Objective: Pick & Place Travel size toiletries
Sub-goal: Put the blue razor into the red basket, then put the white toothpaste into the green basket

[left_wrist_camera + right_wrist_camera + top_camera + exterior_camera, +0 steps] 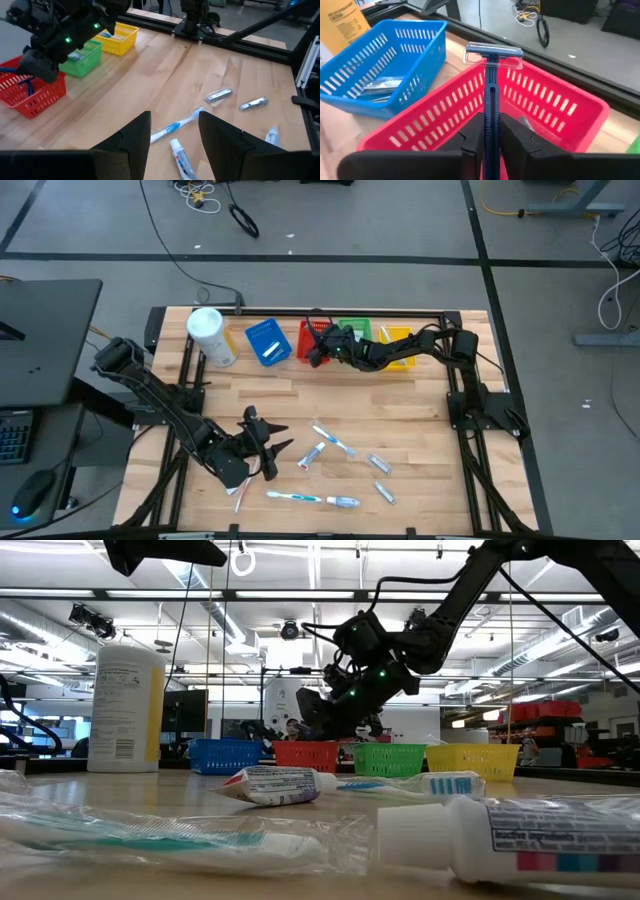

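Note:
My right gripper (491, 123) hangs over the red basket (445, 116) at the table's far edge, shut on a dark blue razor (491, 95). In the high view it sits at the red basket (309, 336). My left gripper (174, 120) is open above the near left part of the table (272, 442). Ahead of it lie a white-blue toothbrush (172, 129), a toothpaste tube (181, 158) and two silver packets (219, 95) (253, 103). More toiletries lie flat on the wood (335, 442) (300, 497). My right gripper pinches the razor's handle (491, 102) between its two fingers. The razor lies along the fingers and sticks out past their tips. Its head (493, 52) is lifted clear above the red basket. The arm reaches in from the table's right side.
Blue (267, 341), green (352, 332) and yellow (398, 340) baskets flank the red one along the far edge. The blue basket holds a silver packet (382, 86). A large white canister (210, 337) stands at the far left. Bare wood lies between baskets and toiletries.

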Controlling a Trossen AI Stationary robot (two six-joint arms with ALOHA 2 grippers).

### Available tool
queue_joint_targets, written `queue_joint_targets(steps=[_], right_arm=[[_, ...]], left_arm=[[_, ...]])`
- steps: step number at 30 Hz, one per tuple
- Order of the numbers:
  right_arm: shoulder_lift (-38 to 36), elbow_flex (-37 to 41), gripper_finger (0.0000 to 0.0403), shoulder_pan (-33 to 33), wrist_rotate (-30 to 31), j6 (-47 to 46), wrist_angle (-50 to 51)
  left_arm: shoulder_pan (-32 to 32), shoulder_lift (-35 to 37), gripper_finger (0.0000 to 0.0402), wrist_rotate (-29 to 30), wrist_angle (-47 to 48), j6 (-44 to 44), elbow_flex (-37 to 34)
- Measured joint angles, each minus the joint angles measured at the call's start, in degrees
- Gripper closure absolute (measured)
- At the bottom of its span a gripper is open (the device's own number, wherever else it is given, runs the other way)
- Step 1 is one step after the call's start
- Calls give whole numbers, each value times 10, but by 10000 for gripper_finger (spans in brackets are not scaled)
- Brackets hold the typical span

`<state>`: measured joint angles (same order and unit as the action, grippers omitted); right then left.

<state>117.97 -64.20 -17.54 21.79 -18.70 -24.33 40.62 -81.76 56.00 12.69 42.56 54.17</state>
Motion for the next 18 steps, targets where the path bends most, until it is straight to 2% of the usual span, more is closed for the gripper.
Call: queue_joint_targets(steps=[12,15,18], right_arm=[[0,0,263,2,-9,17,-3],[-11,0,252,8,-11,32,0],[-42,0,249,23,-37,60,23]], left_arm=[[0,0,226,12,-2,-72,0],[0,0,226,21,-2,-86,0],[0,0,226,29,-2,-89,0]])
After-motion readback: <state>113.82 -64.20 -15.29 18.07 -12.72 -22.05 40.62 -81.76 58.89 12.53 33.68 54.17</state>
